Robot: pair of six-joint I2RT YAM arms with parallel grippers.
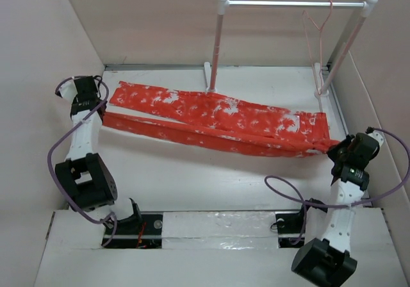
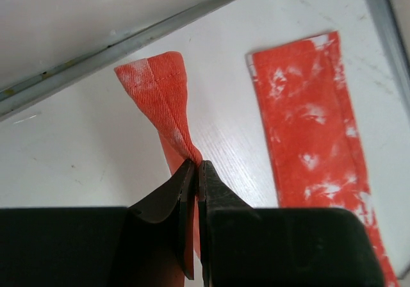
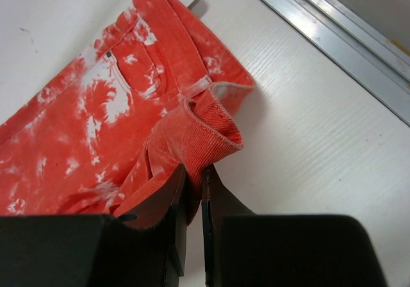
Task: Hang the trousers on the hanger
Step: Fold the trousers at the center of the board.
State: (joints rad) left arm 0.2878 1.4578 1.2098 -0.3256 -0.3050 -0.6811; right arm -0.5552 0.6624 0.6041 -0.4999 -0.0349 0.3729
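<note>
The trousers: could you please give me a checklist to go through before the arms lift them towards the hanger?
1. Left gripper shut on one leg hem of the trousers: ok.
2. Right gripper shut on the waistband: ok.
3. Both legs held: not ok; the other leg lies loose on the table.
4. Hanger hooked on the rail, free of cloth: ok.
5. Cloth clear of the foot of the rail's left post: cannot tell.
</note>
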